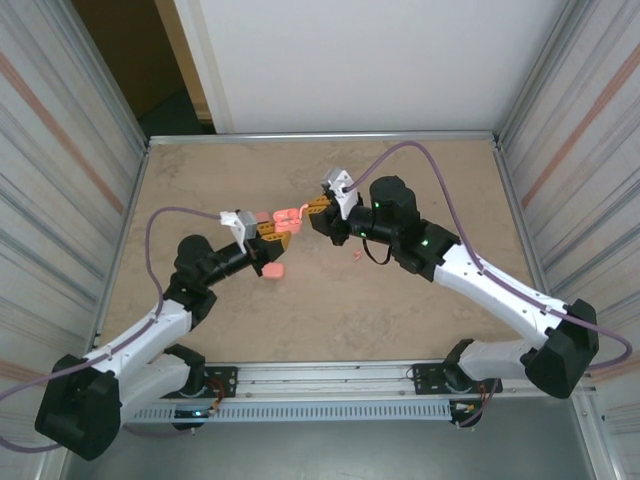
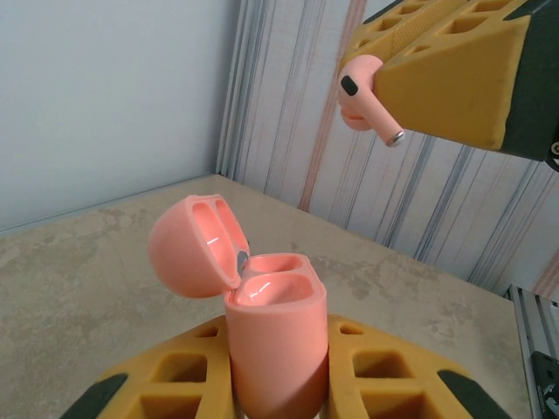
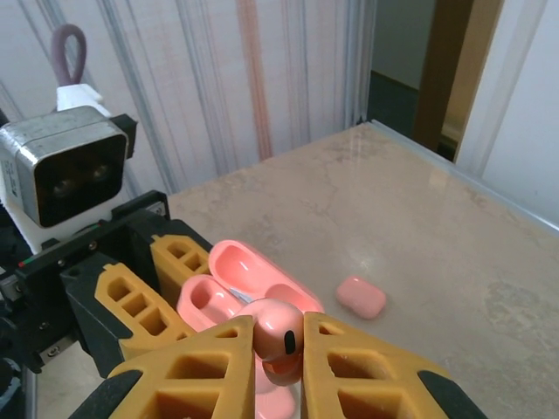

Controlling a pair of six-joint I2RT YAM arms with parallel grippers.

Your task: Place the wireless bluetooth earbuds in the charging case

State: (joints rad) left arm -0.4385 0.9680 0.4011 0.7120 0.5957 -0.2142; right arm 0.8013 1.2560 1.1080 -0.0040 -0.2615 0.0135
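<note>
My left gripper (image 2: 279, 371) is squeezed tight on the charging case (image 2: 262, 292). I hold the case straight up with its lid tipped back, so the two holes face up and are easy to reach. My right gripper (image 3: 279, 367) pinches one earbud (image 2: 362, 98) close by the case, on its right side, ready to go in. A shut pink box (image 3: 361, 297) lies on the table (image 3: 419, 227), nearer me.

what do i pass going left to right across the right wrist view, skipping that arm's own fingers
left arm's wrist camera → left hand → open charging case → closed pink case on the table → brown door post. The held earbud overlaps the open case, so it is left out.
</note>
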